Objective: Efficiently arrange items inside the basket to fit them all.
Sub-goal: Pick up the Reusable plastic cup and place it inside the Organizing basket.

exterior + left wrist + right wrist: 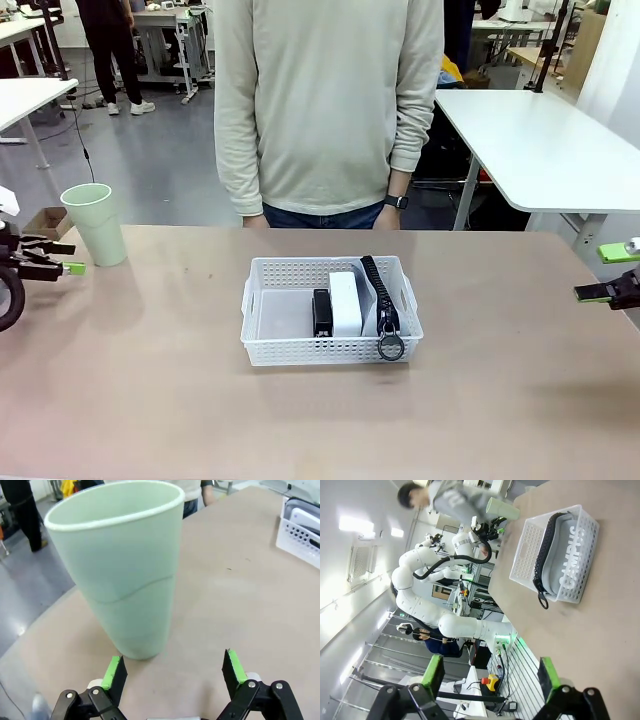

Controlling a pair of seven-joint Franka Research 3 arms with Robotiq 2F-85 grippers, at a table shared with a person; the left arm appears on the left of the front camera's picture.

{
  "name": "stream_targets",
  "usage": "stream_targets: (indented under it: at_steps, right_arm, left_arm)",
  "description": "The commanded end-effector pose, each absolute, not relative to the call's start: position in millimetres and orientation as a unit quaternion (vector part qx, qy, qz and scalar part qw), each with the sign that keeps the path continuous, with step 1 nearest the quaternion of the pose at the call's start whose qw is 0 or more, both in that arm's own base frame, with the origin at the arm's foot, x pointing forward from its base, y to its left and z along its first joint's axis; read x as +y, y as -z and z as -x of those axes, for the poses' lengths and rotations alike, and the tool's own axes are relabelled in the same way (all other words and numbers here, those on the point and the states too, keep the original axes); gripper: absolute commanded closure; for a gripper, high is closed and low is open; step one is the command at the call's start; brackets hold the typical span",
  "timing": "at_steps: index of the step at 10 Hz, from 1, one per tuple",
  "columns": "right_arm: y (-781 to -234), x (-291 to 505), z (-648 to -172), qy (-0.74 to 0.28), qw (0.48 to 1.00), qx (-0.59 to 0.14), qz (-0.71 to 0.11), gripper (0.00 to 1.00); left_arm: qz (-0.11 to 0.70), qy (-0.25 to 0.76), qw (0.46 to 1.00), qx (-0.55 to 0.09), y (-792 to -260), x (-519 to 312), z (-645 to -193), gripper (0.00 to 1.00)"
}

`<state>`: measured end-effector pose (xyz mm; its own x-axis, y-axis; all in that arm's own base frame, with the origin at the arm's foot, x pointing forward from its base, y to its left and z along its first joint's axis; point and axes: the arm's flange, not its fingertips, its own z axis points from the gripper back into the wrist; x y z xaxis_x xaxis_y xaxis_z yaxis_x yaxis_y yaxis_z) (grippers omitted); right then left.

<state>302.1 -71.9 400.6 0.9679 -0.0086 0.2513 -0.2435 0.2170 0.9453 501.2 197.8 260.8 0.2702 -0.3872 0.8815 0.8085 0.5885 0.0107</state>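
Pale green cup (120, 575) is left upright on the table (150, 400), outside the basket (330, 352), just ahead of the spread left claw (173, 672); it should be straddled squarely low down, with right claw (610, 272) parked apart.

Even, bright indoor light falls across the matte tan tabletop (150, 400) in the front view, leaving only a soft, short shadow under the shallow white perforated plastic basket (300, 350) and beside the pale green cup (97, 222). The front picture is sharp throughout, without glare. In the left wrist view the wide lens bulges the cup (125, 575) and curves the table edge; the cup casts a faint shadow. In the right wrist view, rolled sideways, ceiling panels blow out to white at the left, and straight lines bend near the borders.
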Motion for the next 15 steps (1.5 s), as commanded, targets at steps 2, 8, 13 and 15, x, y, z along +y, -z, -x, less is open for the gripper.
stream_targets:
  at_steps: [2,8,13,15]
  right_arm:
    - [-405.5,-71.2,-302.3,-0.069,0.770,-0.099,-0.626,0.00]
    - [-405.5,-71.2,-302.3,-0.069,0.770,-0.099,-0.626,0.00]
    - [-405.5,-71.2,-302.3,-0.069,0.770,-0.099,-0.626,0.00]
    - [-405.5,-71.2,-302.3,-0.069,0.770,-0.099,-0.626,0.00]
  left_arm:
    - [0.181,0.404,0.741,-0.504,-249.4,188.6,-513.6,0.00]
    - [0.158,0.404,0.741,-0.512,-232.2,181.5,-528.9,0.00]
    - [0.189,0.387,0.727,-0.535,-230.3,171.7,-539.1,0.00]
    - [0.210,0.374,0.714,-0.554,-236.6,168.8,-540.9,0.00]
